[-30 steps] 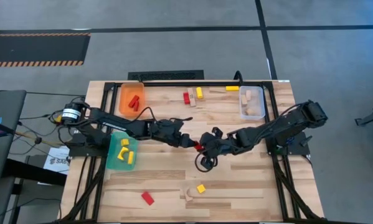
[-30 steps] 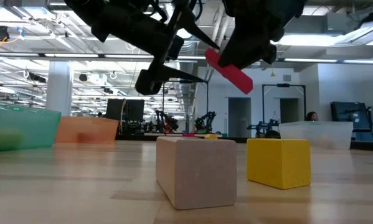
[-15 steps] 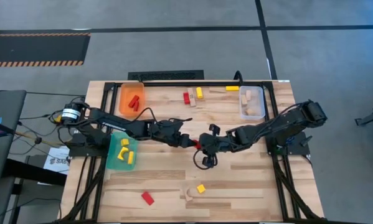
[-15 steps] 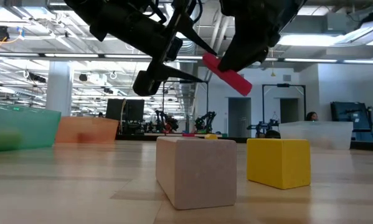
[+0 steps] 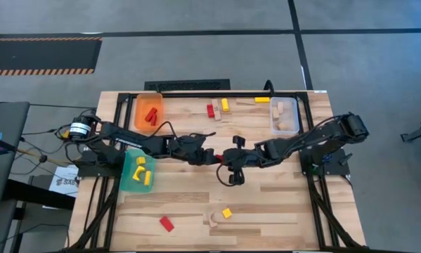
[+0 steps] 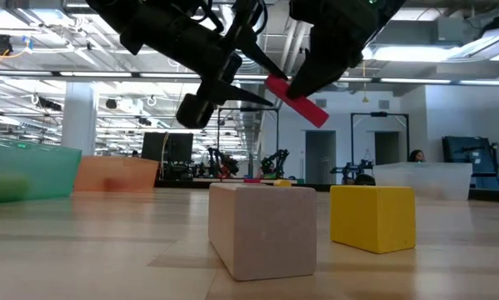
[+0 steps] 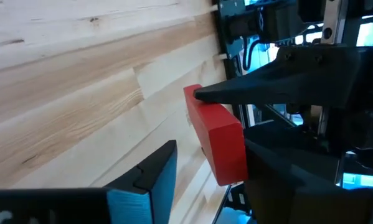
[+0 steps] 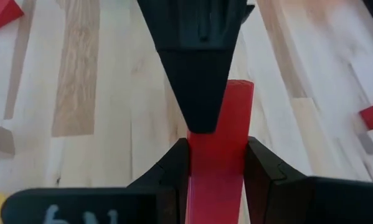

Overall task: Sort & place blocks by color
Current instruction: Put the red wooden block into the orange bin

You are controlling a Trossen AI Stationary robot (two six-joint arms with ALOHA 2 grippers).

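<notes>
A red bar block (image 6: pixel 297 100) hangs tilted above the table's middle, with my right gripper (image 5: pixel 229 159) shut on it. My left gripper (image 5: pixel 213 157) faces it from the table's left. It is open, with its fingers on either side of the bar's free end (image 7: pixel 218 140). One left finger (image 8: pixel 198 74) lies over the bar's upper face. The blue-padded finger (image 7: pixel 150 180) stands apart from the bar, with table showing in between. Loose on the table are a pale wood cube (image 6: pixel 261 229), a yellow cube (image 6: pixel 372 217) and a red block (image 5: pixel 167 223). My right gripper pinches the red bar's two long sides (image 8: pixel 218 163) between its two fingers. The fingers come from the table's right, slanting down, and lie across the bar. The bar sticks out past the fingertips toward my left gripper, lifted clear and tilted. My left gripper: whether its upper finger touches the bar, I cannot tell.
An orange bin (image 5: pixel 148 111) with red blocks stands at the far left. A teal bin (image 5: pixel 138 172) with yellow blocks is at the left, a clear bin (image 5: pixel 284 116) with wood blocks at the far right. Red and yellow blocks (image 5: pixel 218 108) and a yellow bar (image 5: pixel 262 100) lie near the far edge.
My right gripper has rolled about its own line and shifted a little toward the far edge and my left gripper. It has carried the red bar slightly left between the left fingers. My left gripper has stayed in place, and its fingers have drawn closer together.
</notes>
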